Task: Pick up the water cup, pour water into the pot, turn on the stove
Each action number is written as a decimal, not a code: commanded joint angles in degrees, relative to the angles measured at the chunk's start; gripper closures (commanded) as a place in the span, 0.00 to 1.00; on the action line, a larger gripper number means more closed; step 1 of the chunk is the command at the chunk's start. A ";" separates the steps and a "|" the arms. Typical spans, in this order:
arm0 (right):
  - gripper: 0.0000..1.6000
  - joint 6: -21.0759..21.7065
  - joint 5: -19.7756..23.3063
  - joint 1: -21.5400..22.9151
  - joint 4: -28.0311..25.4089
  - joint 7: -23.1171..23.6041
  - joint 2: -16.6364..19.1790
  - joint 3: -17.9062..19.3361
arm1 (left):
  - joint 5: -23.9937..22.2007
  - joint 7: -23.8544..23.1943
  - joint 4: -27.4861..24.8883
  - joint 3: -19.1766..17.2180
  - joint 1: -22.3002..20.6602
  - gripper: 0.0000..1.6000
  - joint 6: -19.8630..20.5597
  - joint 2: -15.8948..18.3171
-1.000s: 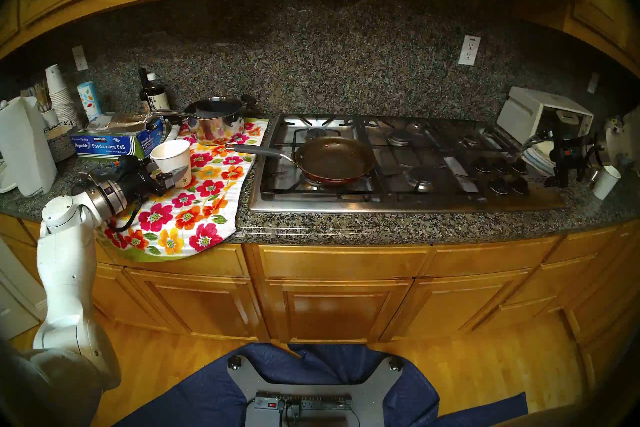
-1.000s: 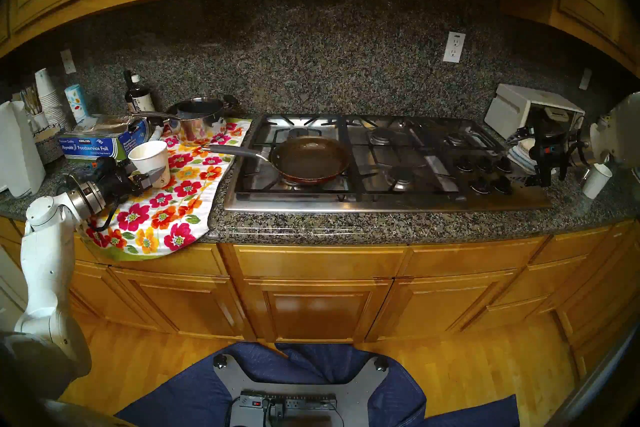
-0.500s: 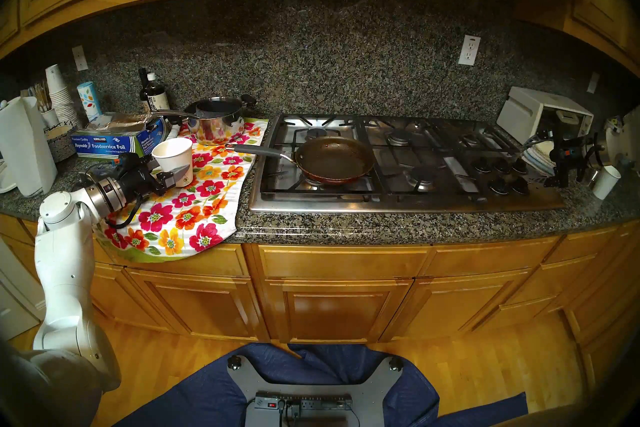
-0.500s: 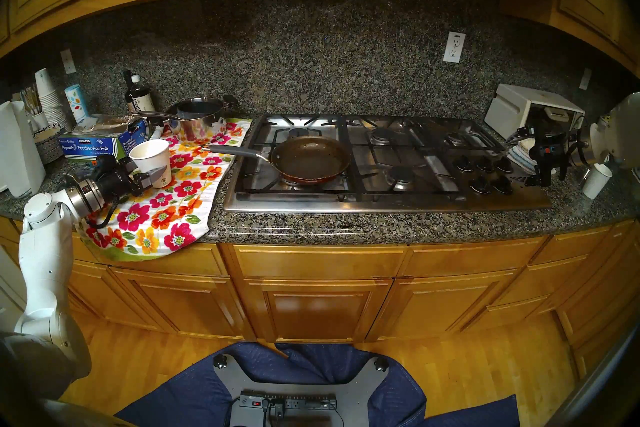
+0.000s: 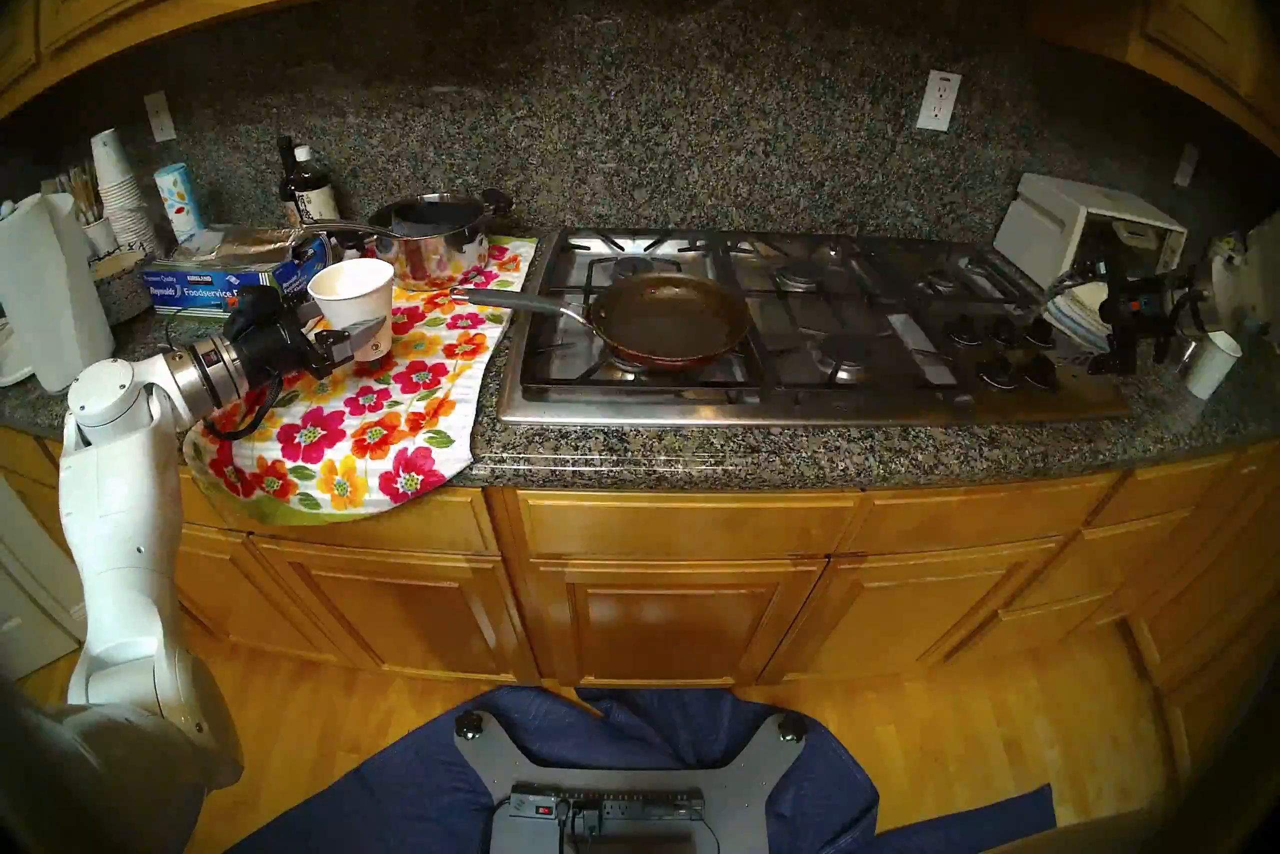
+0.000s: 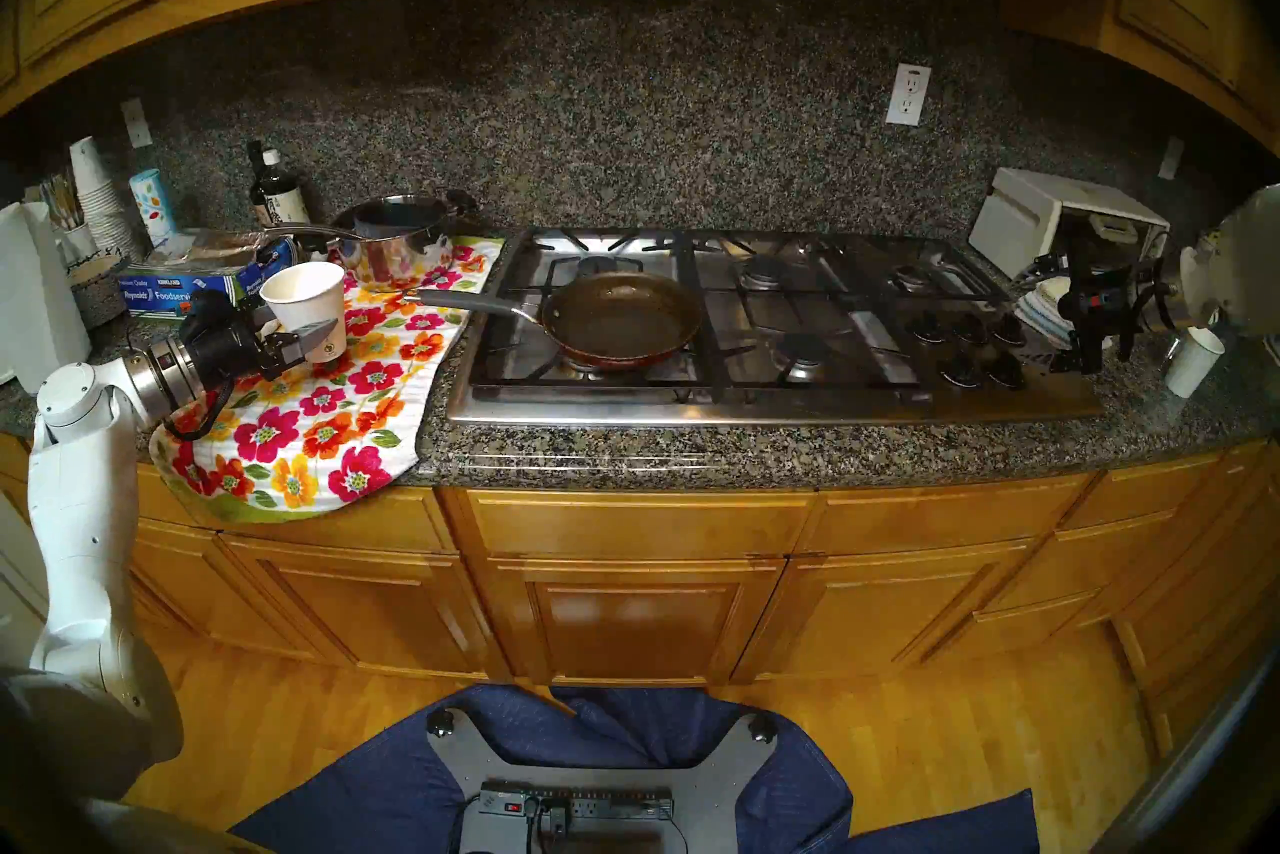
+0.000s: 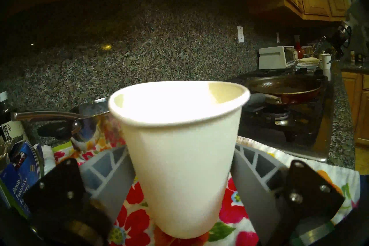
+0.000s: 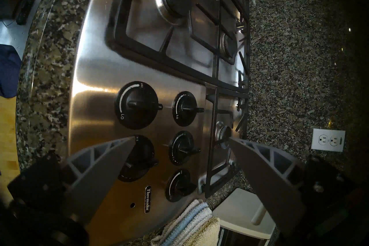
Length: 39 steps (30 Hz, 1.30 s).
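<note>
One water cup (image 5: 353, 294) stands upright at the left of the head view, clamped low on its sides by the left pincer (image 5: 367, 340) and raised just above the flowered towel (image 5: 360, 416). One pot (image 5: 668, 315) sits on a front burner of the one stove (image 5: 796, 395), its grey handle pointing toward the cup. At the right edge, the right pincer (image 8: 180, 140) hangs with fingers spread apart over five black knobs (image 8: 139, 104). A second white cup (image 5: 1212, 364) stands on the surface (image 5: 762, 450) near it.
</note>
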 commanded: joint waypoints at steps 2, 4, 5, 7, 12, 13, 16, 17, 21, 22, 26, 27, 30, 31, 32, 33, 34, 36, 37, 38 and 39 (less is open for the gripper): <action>0.00 0.10 0.26 1.37 1.11 -0.52 -0.42 0.13 | -0.71 -0.27 -6.85 0.21 -0.53 0.27 2.22 -0.89; 0.00 0.10 0.26 1.37 1.11 -0.52 -0.42 0.13 | -0.58 -0.30 -8.86 0.34 0.10 0.26 3.41 -1.48; 0.00 0.10 0.26 1.37 1.11 -0.52 -0.42 0.13 | -0.63 -0.57 -8.97 0.54 0.01 0.25 3.38 -1.56; 0.00 0.10 0.26 1.37 1.11 -0.52 -0.42 0.13 | -0.41 -0.68 -10.45 0.85 0.40 0.26 4.26 -2.06; 0.00 0.10 0.27 1.37 1.11 -0.52 -0.42 0.13 | 0.01 -0.72 -14.21 1.62 1.23 0.25 6.91 -3.39; 0.00 0.10 0.27 1.37 1.11 -0.52 -0.42 0.13 | 0.14 -0.68 -14.66 1.81 1.29 0.25 7.13 -3.59; 0.00 0.10 0.26 1.37 1.11 -0.52 -0.41 0.13 | 0.51 -0.49 -16.47 2.44 1.64 0.25 8.39 -4.38; 0.00 0.10 0.26 1.38 1.11 -0.52 -0.41 0.13 | 0.90 0.10 -18.12 2.40 2.31 0.25 9.39 -4.86; 0.00 0.10 0.26 1.38 1.11 -0.52 -0.41 0.13 | 1.42 0.55 -20.14 3.45 2.53 0.25 11.01 -5.59; 0.00 0.10 0.26 1.38 1.11 -0.52 -0.41 0.13 | 1.48 0.60 -20.69 3.74 2.57 0.26 11.42 -5.79; 0.00 0.10 0.26 1.38 1.11 -0.52 -0.41 0.13 | 1.84 0.98 -22.88 4.94 2.78 0.25 13.14 -6.52; 0.00 0.10 0.26 1.38 1.11 -0.52 -0.41 0.13 | 1.93 1.05 -23.52 5.18 2.83 0.25 13.43 -6.63; 0.00 0.10 0.26 1.38 1.11 -0.51 -0.41 0.13 | 2.10 1.21 -24.71 5.77 2.93 0.24 14.28 -6.87; 0.00 0.10 0.26 1.38 1.11 -0.51 -0.41 0.13 | 2.19 1.31 -25.16 5.98 2.97 0.25 14.63 -7.01; 0.00 0.10 0.26 1.38 1.11 -0.51 -0.41 0.13 | 2.32 1.43 -25.63 6.24 3.03 0.24 14.82 -7.12; 0.00 0.10 0.26 1.38 1.11 -0.52 -0.41 0.13 | 2.39 1.50 -26.08 6.57 3.06 0.24 15.30 -7.27; 0.00 0.10 0.26 1.38 1.11 -0.52 -0.41 0.13 | 2.52 1.71 -26.58 6.87 3.15 0.24 15.73 -7.51; 0.00 0.10 0.26 1.38 1.11 -0.52 -0.41 0.14 | 2.78 1.99 -27.52 7.53 3.38 0.24 16.22 -7.91; 0.00 0.10 0.26 1.38 1.11 -0.52 -0.41 0.14 | 2.87 2.04 -28.03 7.91 3.49 0.24 16.61 -8.09; 0.00 0.10 0.26 1.38 1.11 -0.52 -0.41 0.14 | 2.99 2.20 -28.46 8.22 3.62 0.24 16.90 -8.31; 0.00 0.10 0.25 1.38 1.11 -0.52 -0.41 0.14 | 3.13 2.29 -28.88 8.58 3.76 0.23 17.04 -8.48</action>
